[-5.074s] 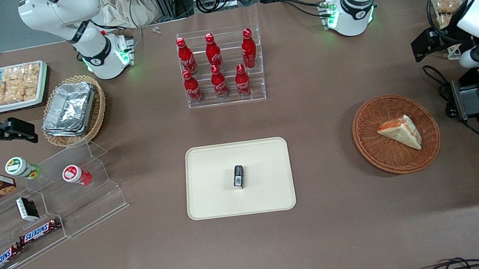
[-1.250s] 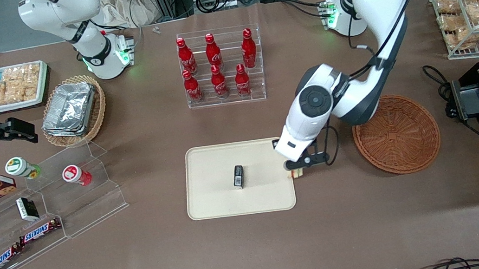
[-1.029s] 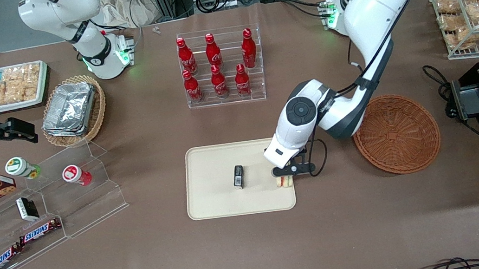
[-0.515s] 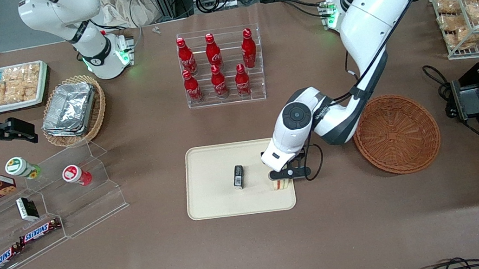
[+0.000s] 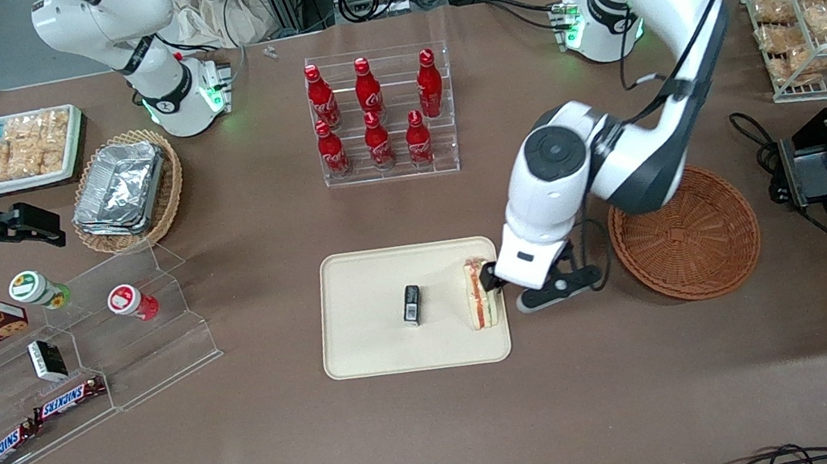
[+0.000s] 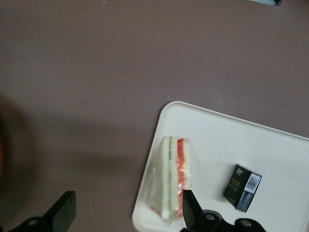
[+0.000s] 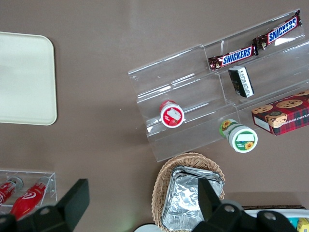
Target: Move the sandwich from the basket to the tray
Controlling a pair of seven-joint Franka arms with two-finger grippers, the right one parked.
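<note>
On tray (image 5: 357,288): sandwich (image 5: 480,294); claw (image 6: 126,212) open above.

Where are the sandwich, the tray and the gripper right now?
sandwich (image 5: 480,294), front view, on its striped cut edge.
tray (image 5: 364,283), front view, on bare cream surface.
gripper (image 6: 126,215), left wrist view, midway between its open fingertips, above the sandwich.

"SNICKERS" reads on 2 candy bars (image 5: 37,422) lying on the clear acrylic stand (image 5: 75,360), also legible in right wrist view (image 7: 253,43). Red bottles (image 5: 372,112) carry white script, too small to read. Small black box (image 5: 411,303) on the tray (image 5: 366,352): print unreadable.
</note>
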